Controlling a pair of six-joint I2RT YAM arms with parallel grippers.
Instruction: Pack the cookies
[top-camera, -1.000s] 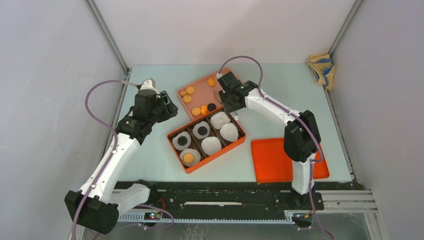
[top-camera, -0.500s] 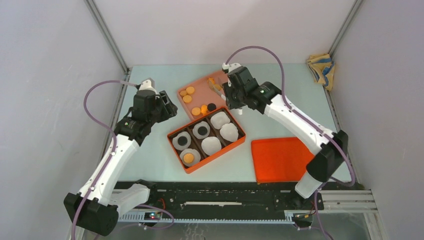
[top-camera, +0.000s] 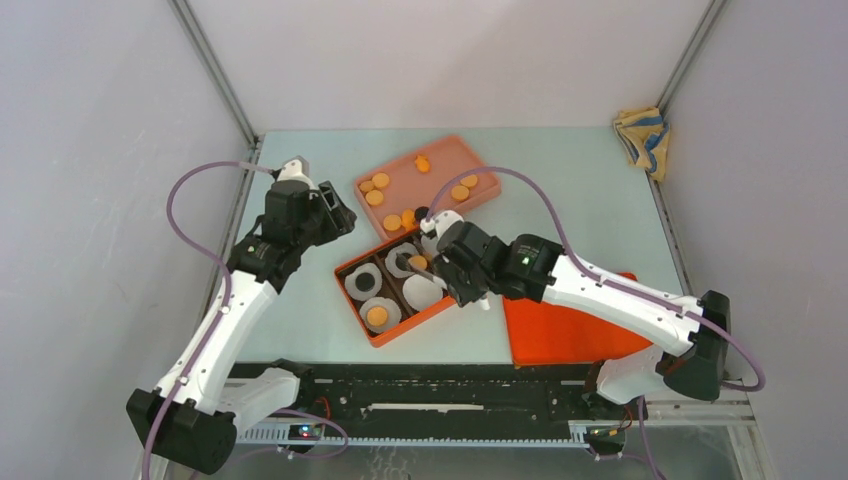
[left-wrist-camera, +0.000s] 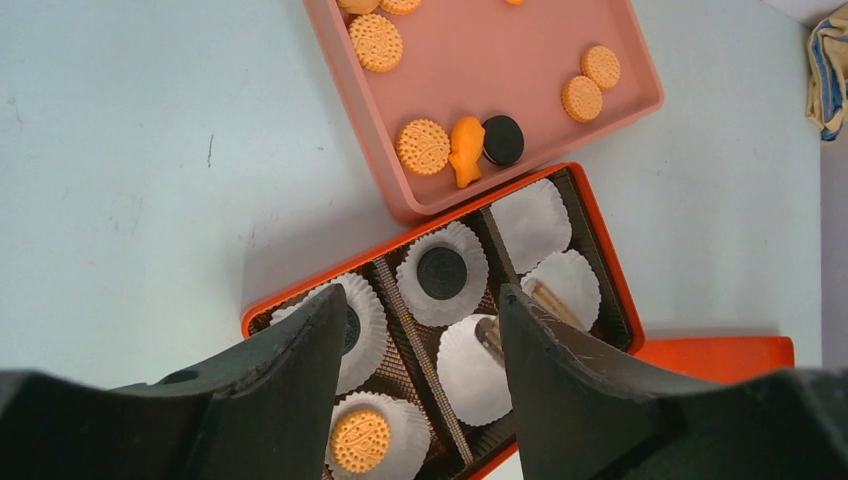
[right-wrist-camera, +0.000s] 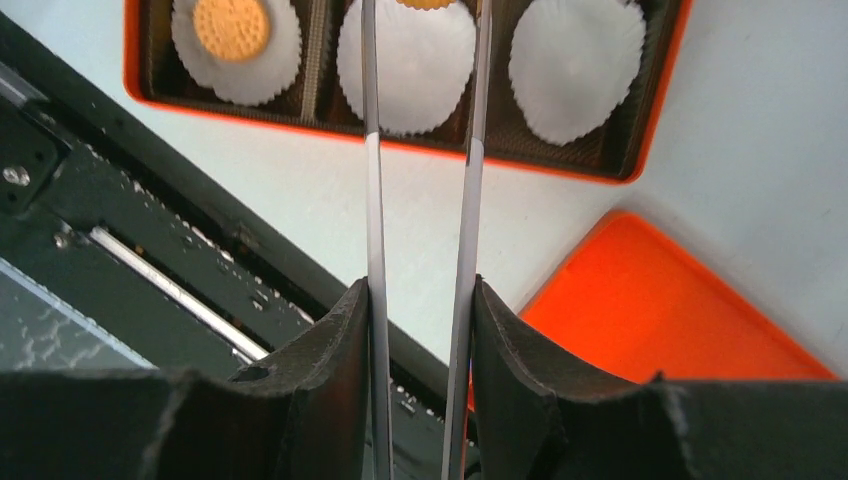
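Note:
Cookies, mostly orange (top-camera: 374, 198) with one black (left-wrist-camera: 502, 139), lie on the pink tray (top-camera: 440, 178). The orange box (top-camera: 372, 335) holds white paper cups; one has an orange cookie (left-wrist-camera: 360, 440), two have black cookies (left-wrist-camera: 441, 272). My right gripper (top-camera: 458, 272) is shut on metal tongs (right-wrist-camera: 375, 150), whose tips pinch an orange cookie (right-wrist-camera: 425, 3) over a middle cup of the box. My left gripper (left-wrist-camera: 420, 300) is open and empty, hovering over the table off the box's back left side.
An orange lid (top-camera: 560, 330) lies flat to the right of the box, partly under my right arm. A folded yellow and blue cloth (top-camera: 640, 135) sits at the back right corner. The black base rail (right-wrist-camera: 150, 270) runs along the near edge.
My right arm has swung from the pink tray down to the box, carrying an orange cookie in the tongs. My left arm has stayed still.

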